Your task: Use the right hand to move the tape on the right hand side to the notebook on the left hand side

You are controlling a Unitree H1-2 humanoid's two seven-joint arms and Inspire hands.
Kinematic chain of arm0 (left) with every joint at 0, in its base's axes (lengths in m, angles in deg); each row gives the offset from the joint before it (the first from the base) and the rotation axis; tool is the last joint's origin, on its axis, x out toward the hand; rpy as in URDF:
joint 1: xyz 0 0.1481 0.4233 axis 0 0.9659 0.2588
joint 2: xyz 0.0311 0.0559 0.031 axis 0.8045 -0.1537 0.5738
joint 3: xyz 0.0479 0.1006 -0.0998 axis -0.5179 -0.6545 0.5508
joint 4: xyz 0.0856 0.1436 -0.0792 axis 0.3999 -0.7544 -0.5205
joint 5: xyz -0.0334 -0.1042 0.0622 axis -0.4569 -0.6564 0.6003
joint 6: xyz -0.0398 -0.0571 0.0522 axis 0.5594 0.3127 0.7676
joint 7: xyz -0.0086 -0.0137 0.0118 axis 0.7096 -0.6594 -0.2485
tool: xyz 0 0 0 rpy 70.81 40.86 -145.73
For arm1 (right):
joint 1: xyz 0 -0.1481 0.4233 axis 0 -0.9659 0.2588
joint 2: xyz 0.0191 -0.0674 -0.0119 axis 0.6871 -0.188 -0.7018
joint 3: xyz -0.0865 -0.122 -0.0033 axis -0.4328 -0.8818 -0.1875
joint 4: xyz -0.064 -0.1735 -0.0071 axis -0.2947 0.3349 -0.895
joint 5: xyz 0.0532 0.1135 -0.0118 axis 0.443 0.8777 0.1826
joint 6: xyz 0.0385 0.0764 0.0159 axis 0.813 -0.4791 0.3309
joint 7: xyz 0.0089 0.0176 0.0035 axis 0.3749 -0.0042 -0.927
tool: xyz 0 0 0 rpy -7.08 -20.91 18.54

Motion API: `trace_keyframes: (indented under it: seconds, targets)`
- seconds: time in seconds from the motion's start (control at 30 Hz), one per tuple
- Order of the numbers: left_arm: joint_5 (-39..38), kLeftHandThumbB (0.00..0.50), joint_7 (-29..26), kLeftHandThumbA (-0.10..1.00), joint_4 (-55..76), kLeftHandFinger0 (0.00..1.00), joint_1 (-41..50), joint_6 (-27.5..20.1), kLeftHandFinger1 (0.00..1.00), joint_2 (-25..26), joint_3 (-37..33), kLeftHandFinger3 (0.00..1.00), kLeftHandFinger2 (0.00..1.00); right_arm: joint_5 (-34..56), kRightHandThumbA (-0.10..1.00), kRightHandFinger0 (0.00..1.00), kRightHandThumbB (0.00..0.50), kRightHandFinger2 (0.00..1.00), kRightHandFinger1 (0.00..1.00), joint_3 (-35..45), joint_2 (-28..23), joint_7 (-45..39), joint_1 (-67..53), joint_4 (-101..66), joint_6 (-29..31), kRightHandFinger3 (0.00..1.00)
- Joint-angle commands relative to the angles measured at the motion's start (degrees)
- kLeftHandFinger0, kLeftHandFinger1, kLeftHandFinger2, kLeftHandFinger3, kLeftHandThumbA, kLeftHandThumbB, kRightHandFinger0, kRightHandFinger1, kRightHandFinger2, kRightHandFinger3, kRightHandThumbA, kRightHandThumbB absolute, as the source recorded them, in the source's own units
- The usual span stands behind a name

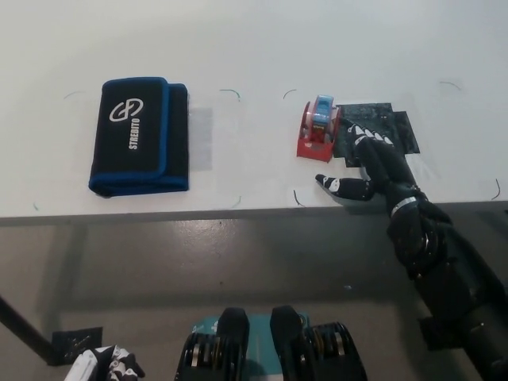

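1. The right robot hand [373, 163] lies spread on the white worktop [254, 48], fingers at the tape [319, 127], gripping nothing.
2. The tape sits well right of the notebook [139, 136].
3. The left robot hand [107, 367] rests lower left.

Matt cloth notebook [139, 136], glossy plastic tape [317, 127], smooth matt white table [254, 48].

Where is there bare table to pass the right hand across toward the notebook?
The widest bare stretch lies between the notebook and the tape, and the whole far side of the table is bare too. It is crowded on the right: right hand, tape and black mat sit close together near the front edge.
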Motion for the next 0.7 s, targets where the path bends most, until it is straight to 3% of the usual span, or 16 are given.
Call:
trace_keyframes:
  seconds: [0.0, 0.27, 0.43, 0.53, 0.67]
  targets:
    - [0.0, 0.093, 0.8, 0.05, 2.0, 0.20, 0.2, -0.2, 0.14, 1.3, 0.3, 0.36, 0.19, -0.3, 0.86, 1.00, 0.364, 1.00, 1.00, -0.2, 0.1, 1.9, 2.6, -0.8, 2.9, 1.00]
    - [-0.5, 0.093, 0.8, 0.00, 2.0, 0.19, 0.3, -0.7, 0.14, 1.1, 0.4, 0.36, 0.18, 0.6, 0.86, 1.00, 0.363, 1.00, 1.00, 0.4, -0.5, 1.7, 1.5, -0.2, 3.6, 1.00]
    - [-0.1, 0.096, 0.7, 0.02, 2.7, 0.21, 0.6, 0.3, 0.14, 1.4, 0.9, 0.36, 0.18, 1.4, 0.83, 1.00, 0.345, 1.00, 1.00, 0.7, 0.3, 2.6, 2.5, 3.4, 5.2, 1.00]
    - [-0.3, 0.094, 0.5, 0.02, 2.5, 0.20, 1.3, -1.1, 0.14, 1.5, 1.2, 0.36, 0.17, 1.7, 0.83, 1.00, 0.373, 1.00, 1.00, 0.3, 2.0, 4.3, 6.3, 11.4, 8.0, 1.00]
    - [-0.6, 0.091, 0.6, 0.03, 2.9, 0.22, 1.7, -1.1, 0.16, 0.9, 1.2, 0.36, 0.20, 1.2, 0.85, 1.00, 0.368, 1.00, 1.00, -0.5, 3.2, 6.0, 13.3, 20.3, 10.1, 1.00]
